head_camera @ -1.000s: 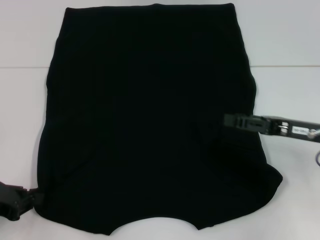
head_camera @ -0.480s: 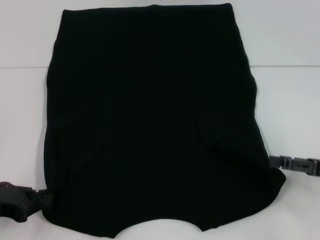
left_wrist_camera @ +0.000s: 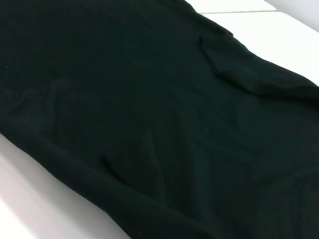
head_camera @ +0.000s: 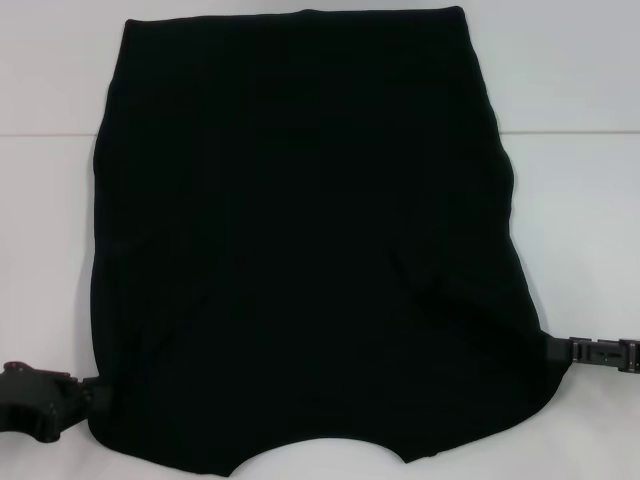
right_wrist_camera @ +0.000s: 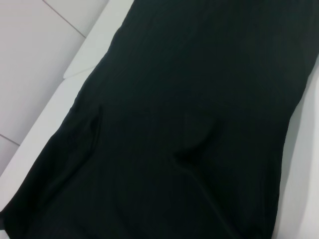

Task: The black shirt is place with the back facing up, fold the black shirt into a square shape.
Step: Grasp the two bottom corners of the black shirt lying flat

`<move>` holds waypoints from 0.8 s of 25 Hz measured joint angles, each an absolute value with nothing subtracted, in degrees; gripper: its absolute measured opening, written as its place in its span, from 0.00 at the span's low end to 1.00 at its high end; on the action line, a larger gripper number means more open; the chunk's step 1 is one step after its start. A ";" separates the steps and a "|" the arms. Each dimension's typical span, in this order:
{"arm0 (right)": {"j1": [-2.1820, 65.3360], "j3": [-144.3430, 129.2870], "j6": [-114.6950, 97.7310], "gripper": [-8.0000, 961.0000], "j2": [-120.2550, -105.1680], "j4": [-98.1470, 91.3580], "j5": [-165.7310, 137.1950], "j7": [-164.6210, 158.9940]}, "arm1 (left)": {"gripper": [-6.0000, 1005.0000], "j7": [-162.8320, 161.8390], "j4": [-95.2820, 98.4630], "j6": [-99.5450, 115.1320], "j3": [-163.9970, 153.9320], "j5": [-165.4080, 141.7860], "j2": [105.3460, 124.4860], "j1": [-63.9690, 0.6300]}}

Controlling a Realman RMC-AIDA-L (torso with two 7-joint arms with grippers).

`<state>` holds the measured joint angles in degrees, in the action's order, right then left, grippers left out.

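The black shirt [head_camera: 300, 230] lies flat on the white table [head_camera: 585, 210], both sleeves folded in so its sides run nearly straight. The curved neckline is at the near edge. My left gripper [head_camera: 85, 395] sits low at the shirt's near left corner, its tip against the fabric edge. At the near right corner, my right gripper [head_camera: 565, 350] meets the shirt's edge. The left wrist view shows the black shirt [left_wrist_camera: 149, 99] with a folded sleeve ridge. In the right wrist view the black shirt [right_wrist_camera: 199, 99] has soft creases.
A thin seam line [head_camera: 570, 133] crosses the table behind the shirt's middle. Bare white surface lies on both sides of the shirt. In the right wrist view a tiled floor [right_wrist_camera: 40, 59] shows beyond the table edge.
My right gripper has left the shirt's mid right part, moving outward and nearer to the right corner edge. My left gripper has shifted slightly inward, to the right.
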<state>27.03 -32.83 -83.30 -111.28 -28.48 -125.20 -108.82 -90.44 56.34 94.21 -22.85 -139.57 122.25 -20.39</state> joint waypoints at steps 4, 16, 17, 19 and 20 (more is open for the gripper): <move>27.11 -32.02 -83.26 0.76 -111.37 -28.63 -125.35 -108.91 | 0.09 -90.44 56.33 94.23 -22.85 -139.56 122.26 -20.67; 27.19 -32.28 -82.52 0.63 -112.25 -28.25 -126.94 -109.19 | 0.09 -90.44 56.25 94.10 -22.85 -139.56 122.29 -21.60; 27.37 -32.33 -82.30 0.61 -112.54 -28.34 -127.48 -109.18 | 0.09 -90.44 56.25 94.03 -22.85 -139.56 122.29 -21.61; 27.61 -32.32 -81.88 0.56 -113.03 -28.57 -127.96 -109.15 | 0.09 -90.44 56.25 93.86 -22.85 -139.57 122.28 -21.62; 27.67 -32.23 -81.72 0.54 -113.18 -28.64 -128.02 -109.13 | 0.09 -90.44 56.25 93.85 -22.85 -139.57 122.27 -21.62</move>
<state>27.67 -32.23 -81.72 -113.18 -28.64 -128.02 -109.13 -90.44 56.25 93.85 -22.85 -139.57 122.27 -21.62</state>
